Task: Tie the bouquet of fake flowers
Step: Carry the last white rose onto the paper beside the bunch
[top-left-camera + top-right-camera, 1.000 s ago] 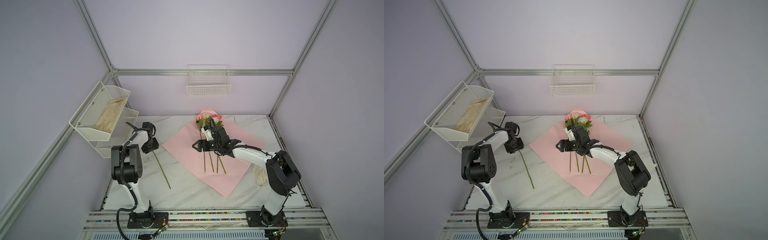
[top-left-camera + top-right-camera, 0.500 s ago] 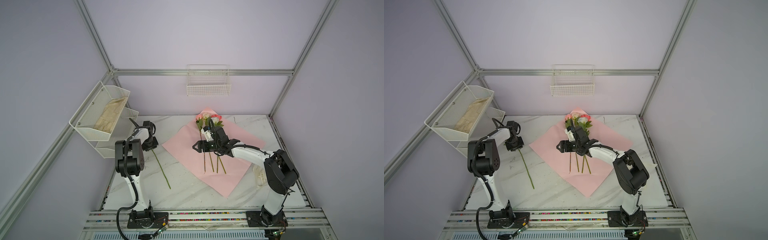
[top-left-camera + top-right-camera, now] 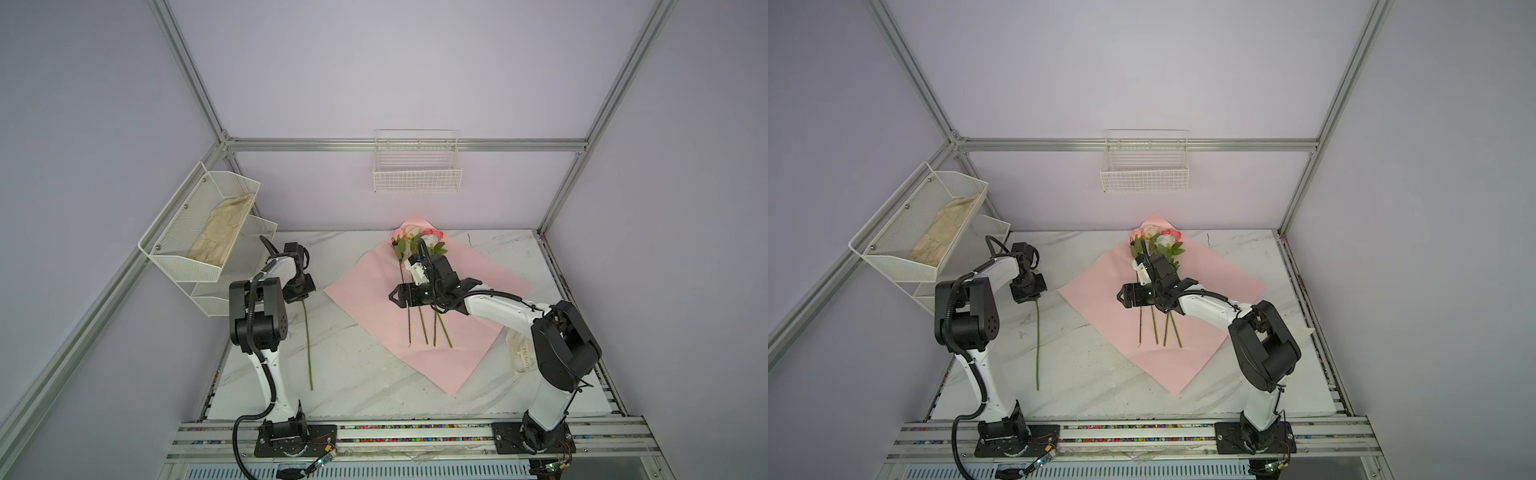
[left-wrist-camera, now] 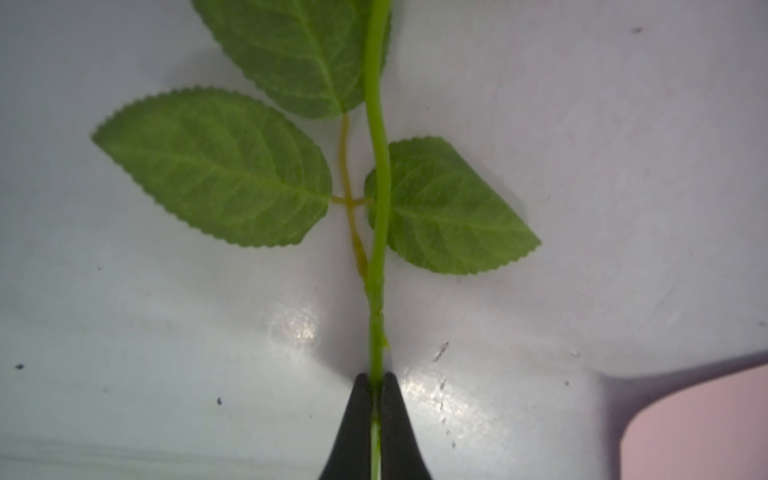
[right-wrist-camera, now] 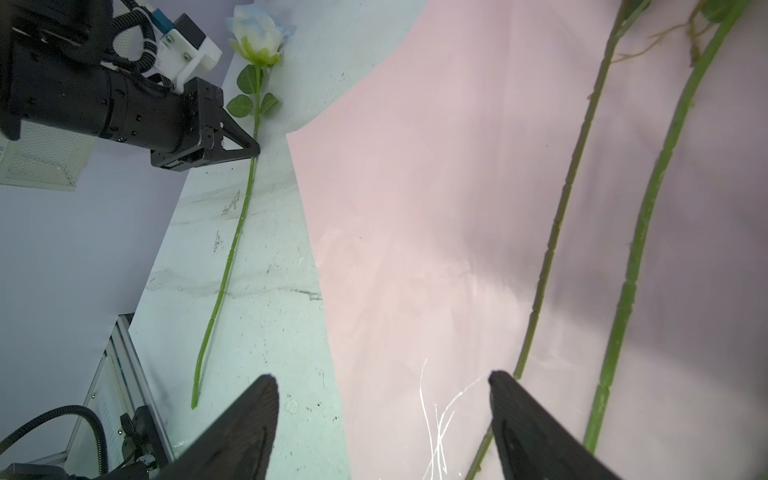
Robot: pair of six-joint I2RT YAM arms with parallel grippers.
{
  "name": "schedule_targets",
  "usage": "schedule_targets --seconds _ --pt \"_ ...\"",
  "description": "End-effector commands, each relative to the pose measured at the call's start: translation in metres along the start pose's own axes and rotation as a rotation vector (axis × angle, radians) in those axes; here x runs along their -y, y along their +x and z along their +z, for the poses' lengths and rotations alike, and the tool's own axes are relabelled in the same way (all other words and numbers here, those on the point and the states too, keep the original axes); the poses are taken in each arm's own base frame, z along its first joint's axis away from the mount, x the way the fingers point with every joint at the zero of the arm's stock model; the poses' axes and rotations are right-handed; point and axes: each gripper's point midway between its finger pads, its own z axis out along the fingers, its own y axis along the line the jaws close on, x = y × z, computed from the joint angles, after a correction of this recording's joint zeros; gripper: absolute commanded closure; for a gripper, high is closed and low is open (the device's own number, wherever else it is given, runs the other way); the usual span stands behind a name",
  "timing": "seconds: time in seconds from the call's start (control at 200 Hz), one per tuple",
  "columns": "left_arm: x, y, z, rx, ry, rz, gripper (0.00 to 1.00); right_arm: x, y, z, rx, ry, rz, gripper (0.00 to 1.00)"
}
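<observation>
Closing over the last second, the left pincer (image 4: pixel 376 376) now pinches the loose rose (image 3: pixel 307 332) below its leaves, on the counter (image 3: pixel 332 374). The right pincer (image 5: pixel 380 376) gapes empty over the paper (image 3: pixel 365 299), just beside the stems of the bouquet (image 3: pixel 417 243), whose heads lie at the far corner. The thin stem could slip or swivel on lifting, its tail dragging along the counter.

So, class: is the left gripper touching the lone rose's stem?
Touching. The left wrist view shows the left gripper shut on the stem, with no gap on either side.
</observation>
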Motion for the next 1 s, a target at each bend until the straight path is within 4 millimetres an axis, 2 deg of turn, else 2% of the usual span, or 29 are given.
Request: schedule_targets --seconds 0.0,0.115,0.245,0.395,0.475,0.545,0.685,0.86,0.995 --pt "0.006 0.006 -0.017 -0.001 0.058 -0.017 1.00 -0.004 -0.006 -0.018 0.044 0.031 -0.031 0.18" --pt "0.016 0.012 -0.046 0.030 0.129 -0.040 1.00 0.002 -0.011 -0.031 0.088 0.080 -0.027 0.18" --pt "0.034 0.014 -0.093 0.102 0.228 -0.033 1.00 0.013 -0.020 -0.051 0.158 0.157 -0.001 0.18" --pt "0.062 0.024 -0.141 0.173 0.315 -0.020 1.00 0.056 -0.029 -0.077 0.236 0.253 0.133 0.18" --pt "0.095 0.037 -0.156 0.153 0.399 0.022 1.00 0.083 -0.033 -0.095 0.274 0.279 0.216 0.19" --pt "0.132 0.047 -0.173 0.115 0.514 0.063 1.00 0.105 -0.033 -0.111 0.296 0.290 0.274 0.18" --pt "0.207 0.059 -0.204 0.063 0.684 0.192 1.00 0.131 -0.030 -0.130 0.301 0.271 0.346 0.18" --pt "0.280 0.060 -0.231 0.031 0.814 0.244 1.00 0.142 -0.028 -0.138 0.305 0.278 0.377 0.18" --pt "0.325 0.055 -0.235 0.029 0.875 0.255 1.00 0.143 -0.027 -0.137 0.300 0.268 0.382 0.18"
